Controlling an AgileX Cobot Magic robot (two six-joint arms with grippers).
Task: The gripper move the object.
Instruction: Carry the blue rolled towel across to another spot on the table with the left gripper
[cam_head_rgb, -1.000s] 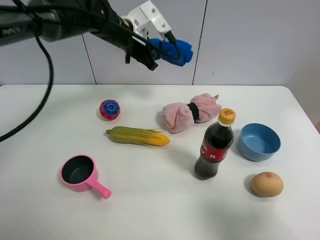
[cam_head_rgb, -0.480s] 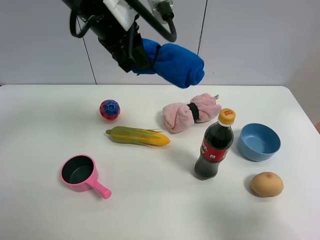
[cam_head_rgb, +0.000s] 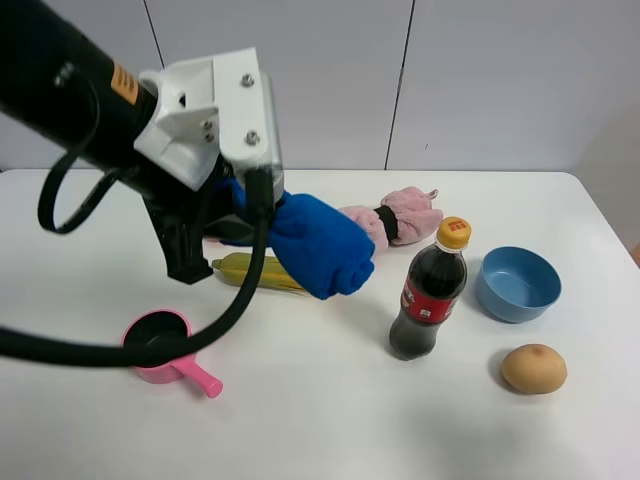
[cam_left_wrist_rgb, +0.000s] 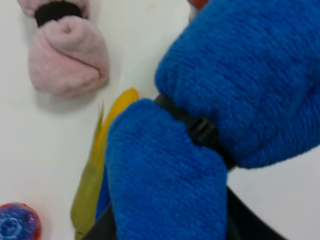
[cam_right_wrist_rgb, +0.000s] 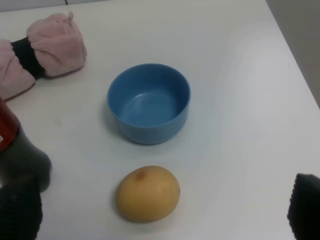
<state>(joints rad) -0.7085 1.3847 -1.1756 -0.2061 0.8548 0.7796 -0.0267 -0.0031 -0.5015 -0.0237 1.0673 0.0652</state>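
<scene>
Start at the near edge. Find the right gripper (cam_right_wrist_rgb: 162, 215) over the near right of the table (cam_head_rgb: 330, 430), fingers (cam_right_wrist_rgb: 19, 210) set wide apart and holding nothing. Note the potato-like lump (cam_right_wrist_rgb: 147, 194) and the light blue bowl (cam_right_wrist_rgb: 149, 102) beyond it, both unmoved. Note the pink pot (cam_head_rgb: 160, 345) at near left, likewise unmoved, and the cola bottle (cam_head_rgb: 428, 295) right of centre.

Move to mid-table. Locate the object (cam_head_rgb: 315, 245), clamped at its cinched waist in the left gripper (cam_head_rgb: 250, 210) and hanging over the corn cob (cam_head_rgb: 240, 272) (contact with the cob not determinable from either view). Compare with half a second ago: then high against the far wall, now drawn toward the near side, free lobe pointing right toward the bottle. Read this as carry still under way. Treat the move as unfinished, with grip not yet released and no resting place reached.

Farther back, confirm the pink towel bundle (cam_head_rgb: 400, 215) in place. Find the ball (cam_left_wrist_rgb: 15, 220) near the cob, hidden behind the arm in the high view.
</scene>
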